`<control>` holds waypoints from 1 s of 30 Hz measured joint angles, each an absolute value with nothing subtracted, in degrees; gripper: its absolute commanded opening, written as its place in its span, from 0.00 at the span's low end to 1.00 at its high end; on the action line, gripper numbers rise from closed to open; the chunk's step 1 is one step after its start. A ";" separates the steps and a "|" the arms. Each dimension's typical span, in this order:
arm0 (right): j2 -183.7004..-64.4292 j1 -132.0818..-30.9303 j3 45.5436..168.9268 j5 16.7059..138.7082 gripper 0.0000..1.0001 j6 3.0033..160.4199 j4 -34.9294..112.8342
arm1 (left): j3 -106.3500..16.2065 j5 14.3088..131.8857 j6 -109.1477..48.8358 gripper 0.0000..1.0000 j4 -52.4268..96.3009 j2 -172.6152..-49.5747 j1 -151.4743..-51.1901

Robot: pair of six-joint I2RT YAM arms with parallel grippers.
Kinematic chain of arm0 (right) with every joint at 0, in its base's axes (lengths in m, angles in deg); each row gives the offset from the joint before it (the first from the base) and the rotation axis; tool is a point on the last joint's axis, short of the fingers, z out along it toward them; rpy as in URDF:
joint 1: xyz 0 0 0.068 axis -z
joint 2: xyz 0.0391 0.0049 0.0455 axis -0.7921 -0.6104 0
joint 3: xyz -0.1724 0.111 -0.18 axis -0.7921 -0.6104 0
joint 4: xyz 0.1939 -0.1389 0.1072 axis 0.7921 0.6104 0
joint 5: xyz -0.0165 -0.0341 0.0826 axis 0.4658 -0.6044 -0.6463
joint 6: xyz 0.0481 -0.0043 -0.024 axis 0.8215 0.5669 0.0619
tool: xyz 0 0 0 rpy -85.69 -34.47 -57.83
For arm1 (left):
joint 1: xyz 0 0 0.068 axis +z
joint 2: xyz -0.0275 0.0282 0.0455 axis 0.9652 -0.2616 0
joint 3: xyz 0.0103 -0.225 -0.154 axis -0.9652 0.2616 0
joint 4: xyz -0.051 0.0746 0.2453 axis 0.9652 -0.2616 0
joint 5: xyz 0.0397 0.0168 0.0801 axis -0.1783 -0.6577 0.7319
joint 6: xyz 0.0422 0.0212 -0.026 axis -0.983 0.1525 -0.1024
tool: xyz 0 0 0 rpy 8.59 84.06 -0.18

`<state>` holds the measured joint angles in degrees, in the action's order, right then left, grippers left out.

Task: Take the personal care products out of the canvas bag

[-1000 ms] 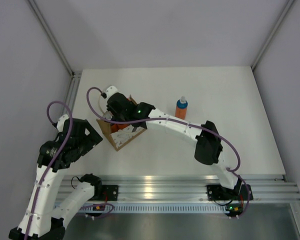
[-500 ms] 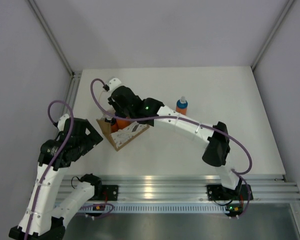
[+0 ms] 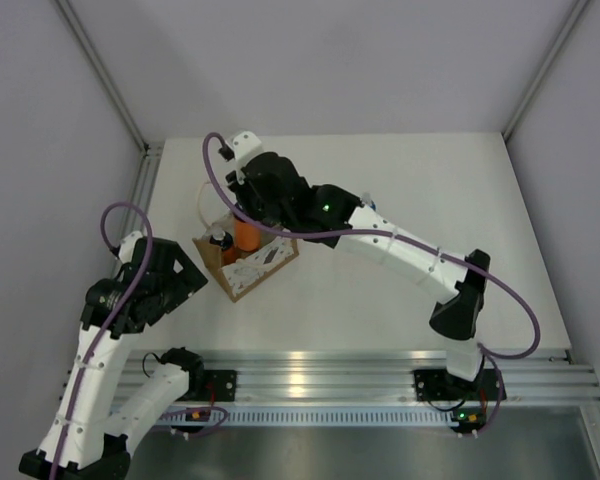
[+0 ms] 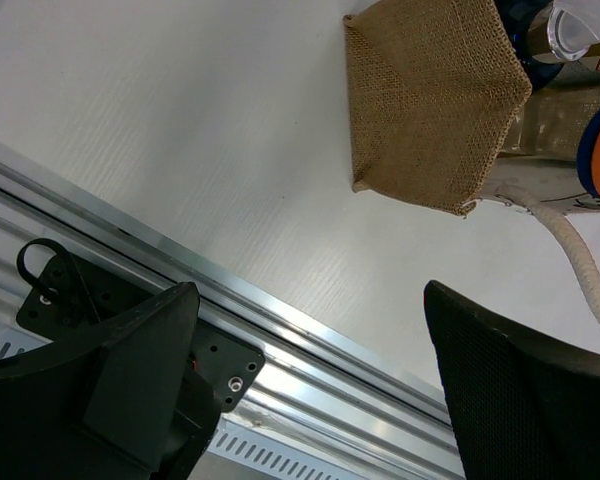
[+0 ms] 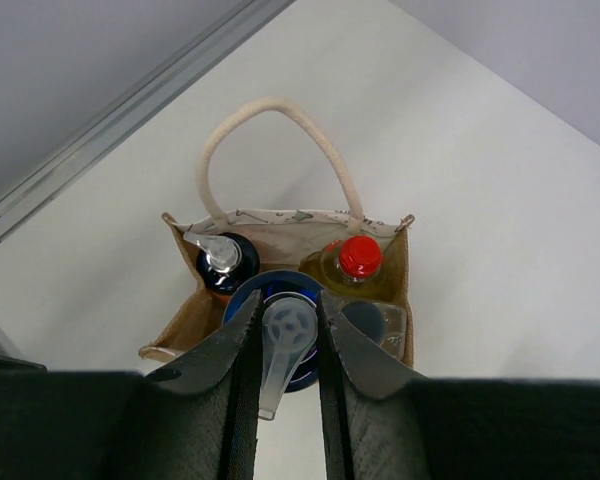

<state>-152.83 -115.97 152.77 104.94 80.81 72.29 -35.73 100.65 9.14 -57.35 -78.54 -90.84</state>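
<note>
The canvas bag (image 3: 248, 266) stands at the table's left; it also shows in the left wrist view (image 4: 430, 100) and the right wrist view (image 5: 280, 232). My right gripper (image 5: 288, 312) is shut on the clear pump top of an orange bottle with a blue cap (image 5: 280, 295) and holds it above the bag's mouth; the bottle (image 3: 245, 232) hangs under the gripper (image 3: 252, 205). In the bag stand another pump bottle (image 5: 220, 258), the yellow bottle with red cap (image 5: 358, 258) and the pale bottle with dark cap (image 5: 375, 322). My left gripper (image 4: 310, 380) is open and empty, near-left of the bag.
The bag's white loop handle (image 5: 270, 130) stands up on its far side; another handle (image 4: 580, 260) hangs over its near side. The aluminium rail (image 3: 310, 375) runs along the near edge. Grey walls close in the left, back and right. My right arm (image 3: 400, 250) stretches across the table's middle.
My right gripper has risen out of the bag with the orange bottle. The arm now covers the orange bottle standing on the table. The left arm has barely moved.
</note>
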 measured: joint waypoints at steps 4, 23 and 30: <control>-150.86 -115.97 152.77 105.25 0.00 80.13 72.40 | -35.47 100.41 9.16 0.98 -57.33 -78.54 -90.84; -140.28 -113.90 150.30 112.31 0.00 77.88 75.81 | -33.83 99.73 10.62 0.98 -57.31 -77.16 -90.84; -130.99 -107.95 136.42 112.35 0.00 79.26 73.78 | -33.48 99.40 10.69 0.98 -57.33 -76.92 -90.84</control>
<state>-130.99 -107.95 136.42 112.35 79.26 73.78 -33.48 99.40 10.69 -57.33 -76.92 -90.84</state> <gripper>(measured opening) 0.224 0.984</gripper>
